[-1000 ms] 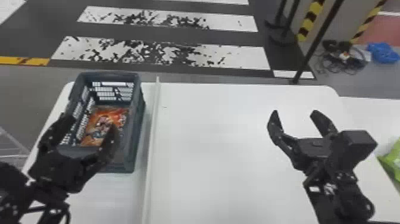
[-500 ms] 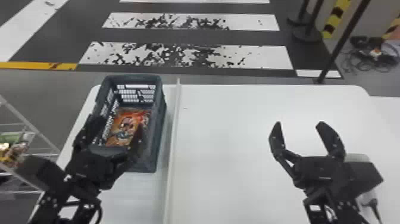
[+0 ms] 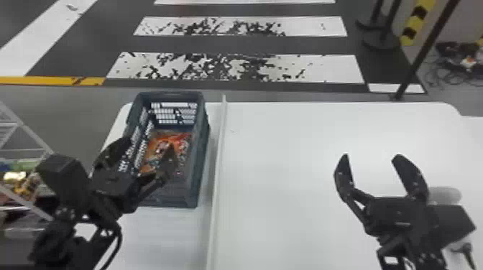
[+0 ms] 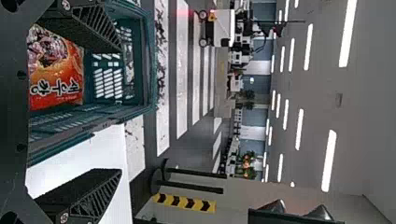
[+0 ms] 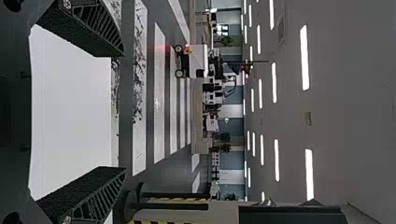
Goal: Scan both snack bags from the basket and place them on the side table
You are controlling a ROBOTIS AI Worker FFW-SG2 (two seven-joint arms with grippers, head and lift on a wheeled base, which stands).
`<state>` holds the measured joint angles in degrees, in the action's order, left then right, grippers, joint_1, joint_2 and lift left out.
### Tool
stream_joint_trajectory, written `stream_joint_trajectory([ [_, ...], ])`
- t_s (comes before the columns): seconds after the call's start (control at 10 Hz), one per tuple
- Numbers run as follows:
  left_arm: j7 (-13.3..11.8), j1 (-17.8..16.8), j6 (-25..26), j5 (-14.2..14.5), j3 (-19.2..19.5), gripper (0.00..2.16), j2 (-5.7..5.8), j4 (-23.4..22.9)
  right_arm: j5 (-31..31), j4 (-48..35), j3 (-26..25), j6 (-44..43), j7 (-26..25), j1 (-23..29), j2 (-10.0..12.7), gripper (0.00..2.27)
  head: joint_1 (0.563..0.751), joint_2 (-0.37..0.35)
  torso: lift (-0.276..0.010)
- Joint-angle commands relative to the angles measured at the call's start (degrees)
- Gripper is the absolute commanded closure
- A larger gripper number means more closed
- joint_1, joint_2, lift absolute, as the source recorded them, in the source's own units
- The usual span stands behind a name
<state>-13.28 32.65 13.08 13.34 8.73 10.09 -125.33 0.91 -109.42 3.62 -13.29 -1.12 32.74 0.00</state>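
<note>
1. Head view, and here's the bag point(image 3: 167, 143), orange-red, lying down inside the basket point(image 3: 202, 161). Is there a second one under it? Can't tell!
2. The left gripper point(image 3: 149, 142) hangs at the basket's near end, fingers spread wide, nothing between them. Over on the other side, the right gripper point(image 3: 371, 155) is above the table point(image 3: 287, 179), also wide open and empty.
3. Left wrist view now, and what a look at that bag! Glossy film, so my call is light, soft in the body and a touch slippery, with contents that could crumble under a hard squeeze.
4. Where to take it? I'd go for the two long sides near the middle, fingers low, a gentle, even pinch. A crimped end might do, but the bag could swing or slide away. Mind those basket walls, they leave little room!
5. And the label: a food picture point(image 4: 46, 46) on the front, then bold, pale lettering point(image 4: 56, 88) across the red. A front panel, by the look of it; the scan code is probably on another face, so a turn may be needed.
6. Right wrist view: fingers point(image 5: 86, 30) well apart, white tabletop between them, ready to help, I'd say.
</note>
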Motion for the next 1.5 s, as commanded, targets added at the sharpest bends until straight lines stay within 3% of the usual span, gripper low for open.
stream_joint_trajectory([
  [0.0,-0.3,-3.5,6.9,0.1,1.2,0.08,0.10,-0.6,0.0,0.1,-0.2,-0.1,0.0,0.5,0.1,0.06,0.695,0.081,-0.075],
  [0.1,-1.0,-6.4,11.3,-0.1,2.8,0.08,0.28,-0.5,0.0,0.2,-0.3,-0.1,0.1,0.8,0.1,0.06,0.695,0.083,-0.075],
  [0.2,-1.8,-9.7,15.2,-0.4,3.1,0.08,1.33,-0.4,0.0,0.3,-0.3,-0.1,0.1,1.1,0.1,0.06,0.695,0.094,-0.075],
  [0.5,-3.9,-16.7,19.2,-1.6,3.1,0.08,6.78,3.4,0.0,-0.1,-0.7,-0.1,0.1,2.0,0.1,0.06,0.695,0.111,-0.075],
  [0.7,-4.7,-19.6,19.8,-4.5,2.1,0.08,10.03,7.6,0.0,-0.1,-1.1,-0.1,0.1,2.2,0.1,0.06,0.695,0.126,-0.075],
  [0.8,-6.4,-21.5,19.8,-6.5,1.0,0.08,11.79,10.3,0.0,-0.1,-1.1,-0.1,0.1,2.2,0.1,0.06,0.695,0.137,-0.075],
  [0.9,-8.8,-23.3,19.8,-9.8,-0.6,0.08,12.41,12.3,0.0,-0.1,-1.0,-0.1,0.1,2.2,0.1,0.06,0.695,0.141,-0.075],
  [1.2,-16.7,-28.1,21.3,-19.8,-4.2,0.08,11.88,17.6,0.1,-0.1,-0.9,0.1,0.1,2.1,0.1,0.06,0.695,0.136,-0.075],
  [1.4,-19.9,-28.5,22.7,-21.9,-4.2,0.08,11.79,19.2,0.1,0.0,-0.8,0.6,0.1,1.6,0.1,0.06,0.695,0.130,-0.075],
])
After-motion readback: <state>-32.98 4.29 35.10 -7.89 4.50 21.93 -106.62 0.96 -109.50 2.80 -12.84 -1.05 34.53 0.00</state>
